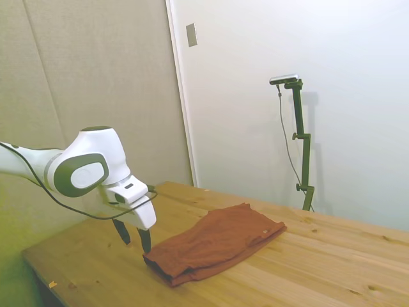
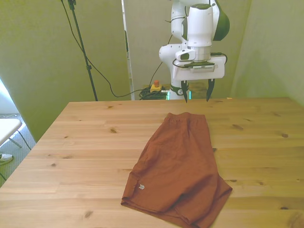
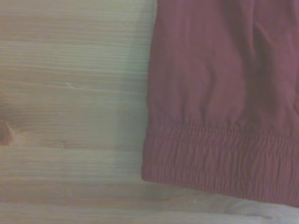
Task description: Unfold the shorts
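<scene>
The rust-brown shorts (image 2: 178, 166) lie folded in half lengthwise on the wooden table (image 2: 85, 142), waistband toward the robot's side and leg hems toward the camera in the front view. A small white logo shows near a hem. In the side view the shorts (image 1: 214, 242) stretch across the table's middle. My gripper (image 2: 195, 95) hangs open just above the table, a little beyond the waistband end, its fingers apart and holding nothing. In the side view the gripper (image 1: 133, 238) stands beside the shorts' near end. The wrist view shows the elastic waistband (image 3: 219, 163) and bare wood beside it.
Bare table (image 1: 332, 268) surrounds the shorts on all sides. A black cable and a small yellow device (image 2: 155, 87) lie beside the robot's base behind the table in the front view.
</scene>
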You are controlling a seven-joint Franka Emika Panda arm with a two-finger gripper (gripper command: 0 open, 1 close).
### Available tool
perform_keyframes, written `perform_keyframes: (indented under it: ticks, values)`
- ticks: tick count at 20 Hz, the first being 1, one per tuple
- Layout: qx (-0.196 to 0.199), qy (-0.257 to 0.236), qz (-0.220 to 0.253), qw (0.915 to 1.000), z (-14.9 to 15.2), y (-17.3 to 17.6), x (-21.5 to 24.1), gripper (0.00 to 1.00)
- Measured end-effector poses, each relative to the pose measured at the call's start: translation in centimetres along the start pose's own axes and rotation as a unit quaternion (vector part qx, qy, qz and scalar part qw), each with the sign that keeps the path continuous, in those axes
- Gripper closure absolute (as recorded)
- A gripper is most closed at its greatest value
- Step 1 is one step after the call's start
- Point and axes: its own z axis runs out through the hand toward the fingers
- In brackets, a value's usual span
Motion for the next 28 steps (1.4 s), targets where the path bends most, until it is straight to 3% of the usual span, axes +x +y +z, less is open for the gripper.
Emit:
perform_keyframes:
  ticks: [3,5,11,14,17,22,26,28]
  values:
    - [-0.002,-0.001,0.01,0.9999,0.2,0.2,0.4,0.0]
    - [0.0,0.002,0.039,0.9992,-0.2,1.8,2.9,0.0]
    - [0.015,-0.003,0.106,0.9942,-1.6,10.8,12.4,0.0]
    - [0.048,-0.058,0.118,0.9902,-0.8,15.2,15.6,0.0]
    - [0.096,-0.124,0.117,0.9808,0.8,18.0,18.7,0.0]
    - [0.133,-0.224,0.078,0.9622,4.6,17.2,21.6,0.0]
    - [0.16,-0.265,0.045,0.9499,5.7,16.0,22.1,0.0]
    - [0.161,-0.273,0.038,0.9477,5.8,15.9,22.0,0.0]
